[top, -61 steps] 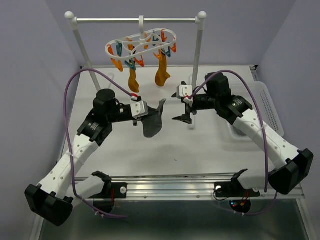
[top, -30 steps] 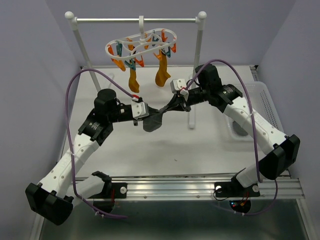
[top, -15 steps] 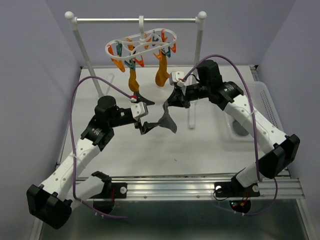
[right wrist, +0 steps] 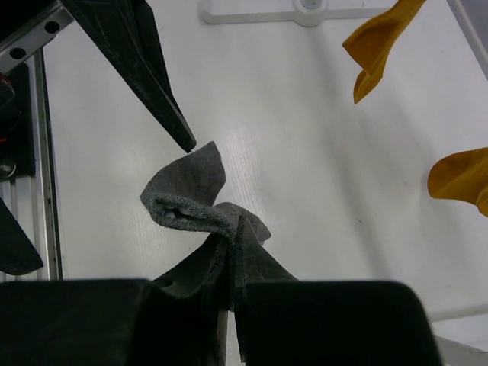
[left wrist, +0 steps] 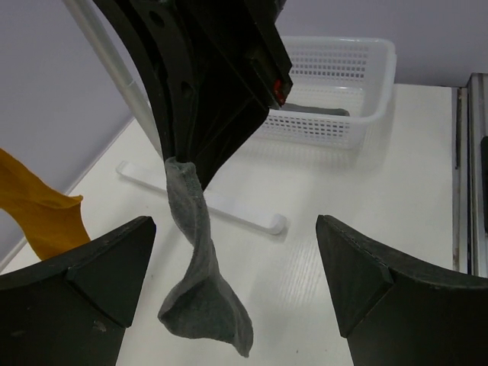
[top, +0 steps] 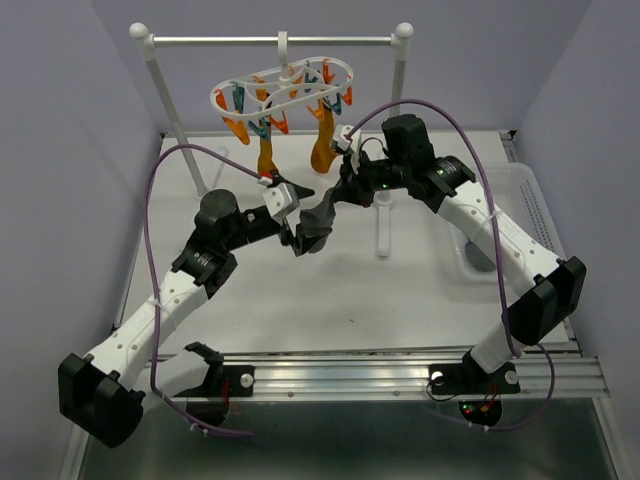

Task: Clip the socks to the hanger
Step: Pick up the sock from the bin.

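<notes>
Bench (top: 300, 300): white and carrying the whole set-up. A dropped sock would land here and cost a fresh pick-up.
Rail stand (top: 270, 41): its right post and long foot sit close to the work, where a wide swing could knock them.
Hanger (top: 290, 97): hooked on the rail, with two mustard socks (top: 265, 158) already clipped. It hangs free, so a push may set it swinging and spoil the aim at a clip.
Basket (top: 535, 195): at the bench's right edge, with a second grey sock (left wrist: 313, 112) lying inside.
Right hand (top: 337, 198): clenched on the twisted dark grey sock (top: 318, 225), held above the bench below the hanger.
Left hand (top: 298, 220): released, with its fingers spread either side of the dangling toe. Closing off-line would miss it.
</notes>
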You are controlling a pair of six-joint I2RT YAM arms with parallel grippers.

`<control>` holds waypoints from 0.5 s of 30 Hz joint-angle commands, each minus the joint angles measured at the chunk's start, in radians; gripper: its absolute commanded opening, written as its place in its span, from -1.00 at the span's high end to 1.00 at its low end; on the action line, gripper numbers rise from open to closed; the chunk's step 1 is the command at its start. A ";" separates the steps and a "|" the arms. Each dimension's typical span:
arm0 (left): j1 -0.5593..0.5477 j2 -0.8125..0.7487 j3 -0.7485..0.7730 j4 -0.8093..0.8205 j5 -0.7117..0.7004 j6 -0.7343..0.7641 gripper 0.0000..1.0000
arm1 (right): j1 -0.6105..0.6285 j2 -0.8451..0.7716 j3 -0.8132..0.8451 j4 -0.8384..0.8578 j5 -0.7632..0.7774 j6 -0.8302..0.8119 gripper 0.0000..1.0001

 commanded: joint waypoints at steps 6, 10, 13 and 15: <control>-0.021 0.117 0.066 0.073 -0.180 -0.019 -0.98 | 0.023 -0.052 0.037 0.006 -0.002 0.023 0.99; -0.021 0.150 0.114 0.061 -0.188 -0.015 -0.92 | 0.023 -0.063 0.027 -0.008 -0.001 0.015 0.99; -0.020 0.158 0.123 0.061 -0.171 -0.010 -0.65 | 0.023 -0.065 0.024 -0.015 0.018 0.011 0.99; -0.021 0.158 0.126 0.064 -0.183 -0.015 -0.37 | 0.023 -0.071 0.018 -0.021 0.025 -0.005 0.99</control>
